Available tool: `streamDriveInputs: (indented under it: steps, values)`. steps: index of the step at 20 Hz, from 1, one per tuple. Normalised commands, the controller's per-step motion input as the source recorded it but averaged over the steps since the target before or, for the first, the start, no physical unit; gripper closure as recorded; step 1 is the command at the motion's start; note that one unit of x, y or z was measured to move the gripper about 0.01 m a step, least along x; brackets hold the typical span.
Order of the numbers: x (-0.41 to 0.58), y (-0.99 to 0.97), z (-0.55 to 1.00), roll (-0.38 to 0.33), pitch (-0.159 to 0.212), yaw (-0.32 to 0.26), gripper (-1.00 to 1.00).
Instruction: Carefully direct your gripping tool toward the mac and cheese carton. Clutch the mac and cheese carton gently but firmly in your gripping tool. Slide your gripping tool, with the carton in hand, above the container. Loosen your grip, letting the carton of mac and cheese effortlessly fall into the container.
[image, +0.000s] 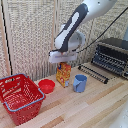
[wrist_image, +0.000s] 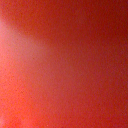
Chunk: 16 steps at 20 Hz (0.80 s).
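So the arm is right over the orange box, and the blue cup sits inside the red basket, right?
Not quite. In the exterior view the blue cup stands on the wooden table, beside the orange box, well apart from the red basket. The arm's gripper is indeed right over the box.

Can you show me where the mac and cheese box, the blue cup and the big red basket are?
mac and cheese carton (image: 63, 76): exterior view, front face.
blue cup (image: 80, 83): exterior view, side wall.
red basket (image: 30, 101): exterior view, rim.
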Motion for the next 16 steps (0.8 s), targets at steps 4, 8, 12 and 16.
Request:
streamDriveInputs:
  steps: [4, 8, 12, 16]
  values:
    - [0.105, -0.07, 1.00, 0.005, 0.079, -0.057, 1.00]
    - [0.184, 0.11, 0.97, 0.000, 0.055, -0.061, 1.00]
    - [0.259, 0.58, 0.80, 0.000, 0.006, -0.050, 1.00]
    - [0.229, 0.87, 0.59, 0.000, 0.000, -0.010, 1.00]
